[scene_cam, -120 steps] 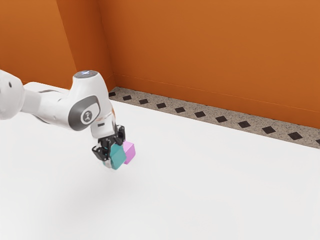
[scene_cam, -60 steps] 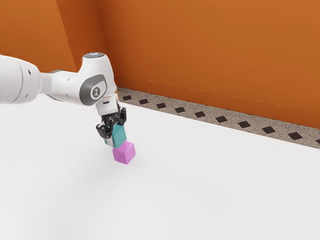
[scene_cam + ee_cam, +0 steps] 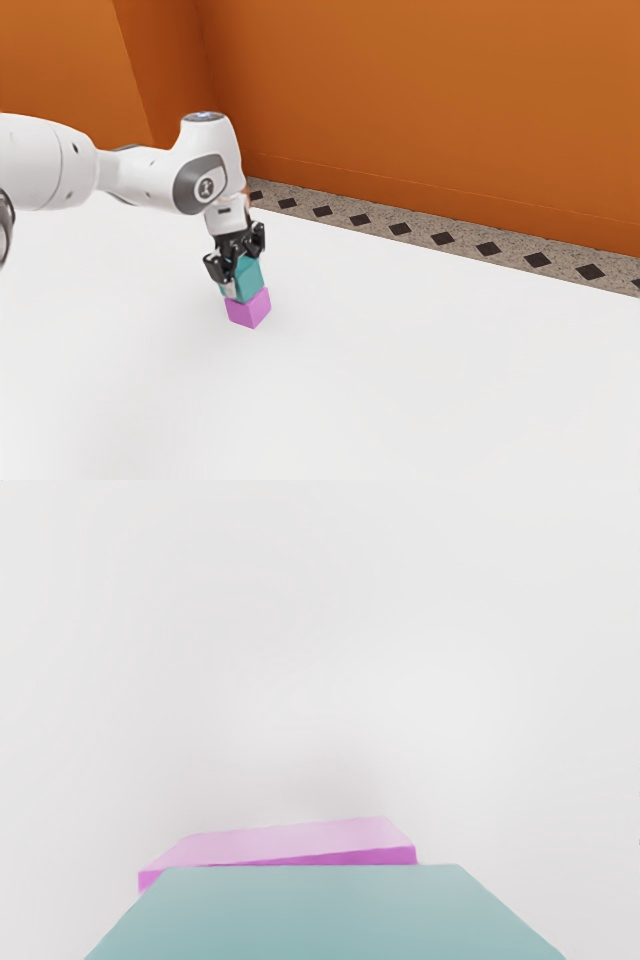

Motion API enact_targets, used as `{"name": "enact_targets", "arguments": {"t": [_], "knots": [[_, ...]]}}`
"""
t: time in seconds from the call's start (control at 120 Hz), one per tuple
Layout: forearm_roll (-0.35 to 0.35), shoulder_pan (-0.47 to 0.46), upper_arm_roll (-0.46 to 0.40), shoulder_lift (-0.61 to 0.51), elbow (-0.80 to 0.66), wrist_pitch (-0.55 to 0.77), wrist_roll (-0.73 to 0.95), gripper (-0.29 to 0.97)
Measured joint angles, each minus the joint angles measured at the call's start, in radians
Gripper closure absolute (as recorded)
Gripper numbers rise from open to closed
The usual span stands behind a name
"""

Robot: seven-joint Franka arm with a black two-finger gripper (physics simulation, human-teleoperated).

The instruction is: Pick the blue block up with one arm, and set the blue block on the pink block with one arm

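An orange wall (image 3: 420,90) stands behind the white table (image 3: 420,380), and from about 10 o'clock the white arm (image 3: 110,175) reaches in, its gripper (image 3: 236,264) pinching the blue block (image 3: 245,274) from two sides. This block, rather teal in colour, sits at 12 o'clock of the pink block (image 3: 249,308), directly over it and touching or nearly so. I judge it is the placing step: the next move calls for spreading the fingers gently, then rising straight up.
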Motion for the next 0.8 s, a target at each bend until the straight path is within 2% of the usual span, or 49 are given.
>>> {"name": "enact_targets", "arguments": {"t": [0.283, 0.35, 0.408, 0.525, 0.575, 0.683, 0.8], "knots": [[0.0, 0.002, 0.0, -0.005, -0.003, -0.012, 0.003, 0.09], [-0.001, 0.006, 0.0, -0.047, -0.006, -0.026, 0.004, 0.07], [-0.001, 0.012, 0.0, -0.125, -0.007, -0.055, 0.004, 0.05], [-0.003, 0.014, 0.002, -0.374, -0.002, -0.187, -0.013, 0.03], [-0.002, 0.009, 0.001, -0.444, 0.035, -0.28, -0.049, 0.02], [-0.003, -0.024, 0.004, -0.485, 0.133, -0.464, -0.171, 0.01], [-0.003, -0.063, 0.004, -0.474, 0.15, -0.564, -0.284, 0.01]]}}
